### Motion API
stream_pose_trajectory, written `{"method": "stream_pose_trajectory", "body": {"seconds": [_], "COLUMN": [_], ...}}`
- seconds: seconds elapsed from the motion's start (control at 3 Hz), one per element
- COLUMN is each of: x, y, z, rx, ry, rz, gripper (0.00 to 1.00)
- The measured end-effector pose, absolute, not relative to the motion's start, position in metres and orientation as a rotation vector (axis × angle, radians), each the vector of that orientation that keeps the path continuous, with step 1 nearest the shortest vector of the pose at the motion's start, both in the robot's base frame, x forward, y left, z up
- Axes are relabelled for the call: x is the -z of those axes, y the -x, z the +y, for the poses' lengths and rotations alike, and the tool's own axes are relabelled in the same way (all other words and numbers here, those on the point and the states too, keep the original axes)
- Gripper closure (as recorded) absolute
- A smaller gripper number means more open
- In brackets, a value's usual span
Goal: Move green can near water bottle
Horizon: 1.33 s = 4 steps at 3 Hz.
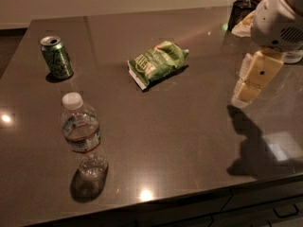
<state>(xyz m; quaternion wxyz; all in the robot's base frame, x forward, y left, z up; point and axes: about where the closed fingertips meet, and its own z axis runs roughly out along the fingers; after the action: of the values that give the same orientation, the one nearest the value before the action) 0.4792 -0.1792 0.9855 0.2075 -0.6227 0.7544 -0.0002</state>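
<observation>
The cream-coloured two-part gripper hangs tip-down over the right side of the glossy dark grey bench, clear of its surface and with nothing in it; whether it is spread or closed cannot be told from this side; above it sits the rounded white housing of the arm, and its dark shadow falls on the bench just below and to the right; towards the middle lies a crinkly green chip bag, flat, well apart from the gripper; the small green aluminium soda can with a silver top stands upright at the far left of the bench; the clear plastic water bottle with a white screw cap stands upright nearer the front edge, apart from the can.
</observation>
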Motion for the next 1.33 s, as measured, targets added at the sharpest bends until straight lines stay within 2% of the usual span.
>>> {"method": "stream_pose_trajectory", "body": {"seconds": [1.33], "x": [-0.975], "y": [-0.611], "z": [-0.041], "rx": [-0.207], "ry": [1.63], "rz": [1.955], "gripper": [0.0]}}
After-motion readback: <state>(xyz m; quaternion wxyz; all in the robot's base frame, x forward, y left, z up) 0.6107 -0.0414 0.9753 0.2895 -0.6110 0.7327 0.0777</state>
